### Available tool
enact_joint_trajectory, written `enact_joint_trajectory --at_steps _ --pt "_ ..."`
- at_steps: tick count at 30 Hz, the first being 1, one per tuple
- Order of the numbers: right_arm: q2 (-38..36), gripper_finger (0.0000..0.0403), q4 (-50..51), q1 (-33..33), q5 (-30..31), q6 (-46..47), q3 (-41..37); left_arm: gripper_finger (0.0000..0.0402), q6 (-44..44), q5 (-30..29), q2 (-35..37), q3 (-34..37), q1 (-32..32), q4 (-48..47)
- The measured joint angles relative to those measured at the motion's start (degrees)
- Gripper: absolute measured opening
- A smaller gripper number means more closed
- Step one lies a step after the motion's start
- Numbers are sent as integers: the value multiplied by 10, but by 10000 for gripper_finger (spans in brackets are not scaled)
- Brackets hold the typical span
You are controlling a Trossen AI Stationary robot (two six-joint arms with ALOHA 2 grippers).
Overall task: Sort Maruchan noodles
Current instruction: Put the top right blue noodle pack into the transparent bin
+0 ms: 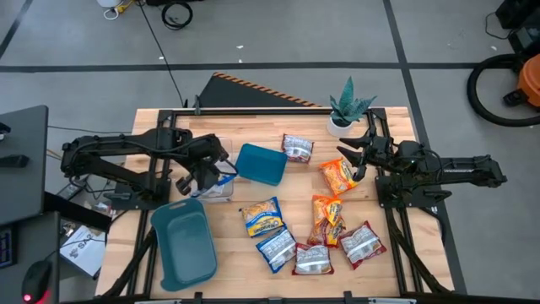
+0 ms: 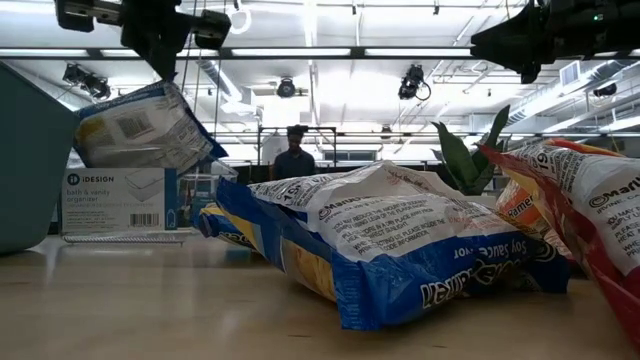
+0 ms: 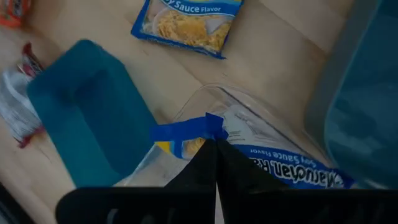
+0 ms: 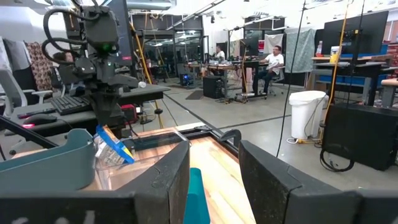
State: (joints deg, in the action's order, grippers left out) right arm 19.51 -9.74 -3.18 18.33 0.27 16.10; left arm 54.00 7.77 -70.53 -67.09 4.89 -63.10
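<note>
Since the left gripper (image 3: 214, 163) has its fingers pinched tight on 1 edge of a blue packet (image 3: 273, 163), we figure it's dangling it over the clear container (image 1: 221, 180) to drop it in. The packet hangs tilted, long axis running down from the fingers. The right gripper (image 1: 358, 158) waits with fingers spread and nothing in them, above the orange packet (image 1: 337, 176). 7 more packets are on the table (image 1: 245, 253).
</note>
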Motion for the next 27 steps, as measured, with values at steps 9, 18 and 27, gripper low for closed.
enact_joint_trajectory --at_steps 9,18,27 --pt "0 144 0 0 0 0 0 4 -87 1 -23 0 0 -35" --pt "6 144 -6 0 -2 0 0 5 -55 1 -78 0 2 -11" --pt "17 144 -10 0 0 -2 0 17 -116 -11 -118 0 2 35"
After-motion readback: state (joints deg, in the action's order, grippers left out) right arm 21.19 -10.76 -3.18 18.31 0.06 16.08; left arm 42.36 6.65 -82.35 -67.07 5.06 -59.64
